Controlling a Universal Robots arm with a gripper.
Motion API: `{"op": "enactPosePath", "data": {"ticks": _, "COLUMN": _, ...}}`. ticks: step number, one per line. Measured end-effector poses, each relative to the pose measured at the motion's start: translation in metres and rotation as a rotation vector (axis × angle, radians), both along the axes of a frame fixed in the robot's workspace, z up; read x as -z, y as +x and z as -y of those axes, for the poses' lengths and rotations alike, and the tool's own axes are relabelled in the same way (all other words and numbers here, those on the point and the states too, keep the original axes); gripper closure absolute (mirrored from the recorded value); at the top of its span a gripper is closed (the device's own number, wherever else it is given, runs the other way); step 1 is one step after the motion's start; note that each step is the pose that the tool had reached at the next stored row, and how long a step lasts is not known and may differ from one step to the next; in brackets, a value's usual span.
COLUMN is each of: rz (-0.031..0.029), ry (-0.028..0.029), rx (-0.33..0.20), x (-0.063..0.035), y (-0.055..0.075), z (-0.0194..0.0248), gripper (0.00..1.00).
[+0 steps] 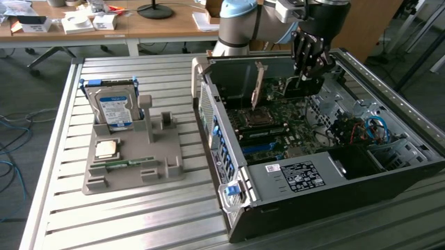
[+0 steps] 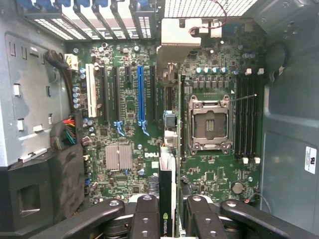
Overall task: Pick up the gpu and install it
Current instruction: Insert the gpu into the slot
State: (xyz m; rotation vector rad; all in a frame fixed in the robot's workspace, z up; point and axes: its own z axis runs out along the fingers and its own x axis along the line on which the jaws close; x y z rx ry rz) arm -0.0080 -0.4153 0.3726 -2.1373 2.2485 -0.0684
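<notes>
Silver slatted table point(image 1: 139, 219) is being occupied by an open computer case point(image 1: 347, 179), with its green motherboard point(image 2: 129, 107) being left exposed. Inside the case, over the board, the gpu point(image 2: 168, 194) is being gripped edge-on between the partly closed fingers of the gripper point(image 1: 309, 67).

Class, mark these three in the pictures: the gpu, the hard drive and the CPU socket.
gpu point(image 2: 167, 179): wrist view, on the card's edge facing the camera.
hard drive point(image 1: 114, 108): exterior view, on its blue label.
CPU socket point(image 2: 209, 124): wrist view, on its centre.
</notes>
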Motion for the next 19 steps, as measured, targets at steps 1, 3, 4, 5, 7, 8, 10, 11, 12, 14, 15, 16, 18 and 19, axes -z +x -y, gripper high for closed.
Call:
{"op": "enactPosePath", "data": {"ticks": 1, "rz": 0.0, "ry": -0.0001, "rx": 0.0, "x": 0.0007, "y": 0.0, "z": 0.0, "gripper": 0.74}}
{"op": "enactPosePath", "data": {"ticks": 3, "rz": 0.0, "ry": -0.0002, "rx": 0.0, "x": 0.0022, "y": 0.0, "z": 0.0, "gripper": 0.74}}
{"op": "enactPosePath", "data": {"ticks": 4, "rz": -0.0001, "ry": -0.0003, "rx": 0.0, "x": 0.0029, "y": 0.0, "z": 0.0, "gripper": 0.74}}
{"op": "enactPosePath", "data": {"ticks": 5, "rz": 0.0, "ry": -0.0002, "rx": 0.0, "x": 0.0037, "y": 0.0, "z": 0.0, "gripper": 0.74}}
{"op": "enactPosePath", "data": {"ticks": 7, "rz": 0.0, "ry": -0.0002, "rx": 0.0, "x": 0.0052, "y": 0.0, "z": 0.0, "gripper": 0.74}}
{"op": "enactPosePath", "data": {"ticks": 8, "rz": -0.0001, "ry": -0.0003, "rx": 0.0, "x": 0.0057, "y": 0.0, "z": 0.0, "gripper": 0.74}}
{"op": "enactPosePath", "data": {"ticks": 10, "rz": -0.0001, "ry": -0.0004, "rx": 0.0, "x": 0.0058, "y": 0.0, "z": 0.0, "gripper": 0.74}}
{"op": "enactPosePath", "data": {"ticks": 11, "rz": -0.0001, "ry": -0.0004, "rx": 0.0, "x": 0.0059, "y": 0.0, "z": 0.0, "gripper": 0.74}}
{"op": "enactPosePath", "data": {"ticks": 12, "rz": -0.0001, "ry": -0.0003, "rx": 0.0, "x": 0.0059, "y": 0.0, "z": 0.0, "gripper": 0.74}}
{"op": "enactPosePath", "data": {"ticks": 14, "rz": -0.0001, "ry": -0.0003, "rx": 0.0, "x": 0.0059, "y": 0.0, "z": 0.0, "gripper": 0.74}}
{"op": "enactPosePath", "data": {"ticks": 15, "rz": 0.0, "ry": 0.0, "rx": 0.0, "x": 0.0063, "y": 0.0, "z": 0.0, "gripper": 0.74}}
{"op": "enactPosePath", "data": {"ticks": 16, "rz": 0.0001, "ry": 0.0001, "rx": 0.0, "x": 0.0069, "y": 0.0, "z": 0.0, "gripper": 0.74}}
{"op": "enactPosePath", "data": {"ticks": 18, "rz": -0.0001, "ry": -0.0003, "rx": 0.0, "x": 0.0079, "y": 0.0, "z": 0.0, "gripper": 0.74}}
{"op": "enactPosePath", "data": {"ticks": 19, "rz": 0.0, "ry": -0.0002, "rx": 0.0, "x": 0.0083, "y": 0.0, "z": 0.0, "gripper": 0.74}}
